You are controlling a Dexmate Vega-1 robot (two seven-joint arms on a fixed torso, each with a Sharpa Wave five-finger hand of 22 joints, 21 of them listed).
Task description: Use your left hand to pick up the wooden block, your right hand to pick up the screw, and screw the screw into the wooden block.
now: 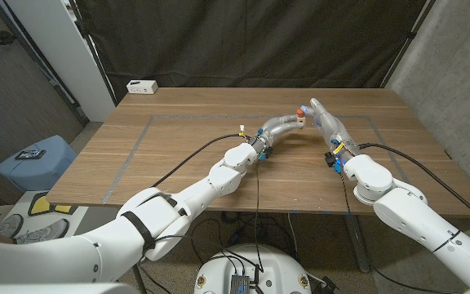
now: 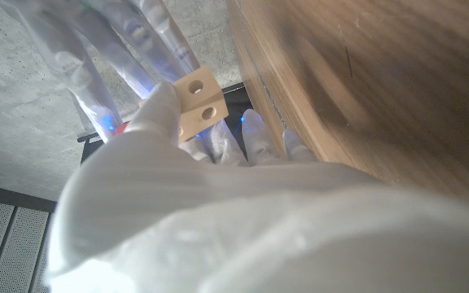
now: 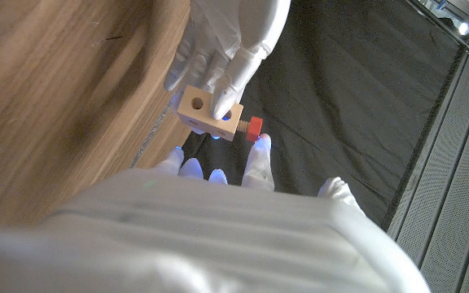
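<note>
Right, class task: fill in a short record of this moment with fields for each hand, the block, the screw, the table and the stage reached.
left hand: holds the wooden block raised above the table
right hand: fingers at the red screw; grip not clear
wooden block: pale, with round holes showing in its faces
screw: red head a little off the block's side, some shaft showing, at a hole; how deep it sits is hidden
table: wooden, with a small white box at its far left corner
stage: the two hands meet, screw at the block
</note>
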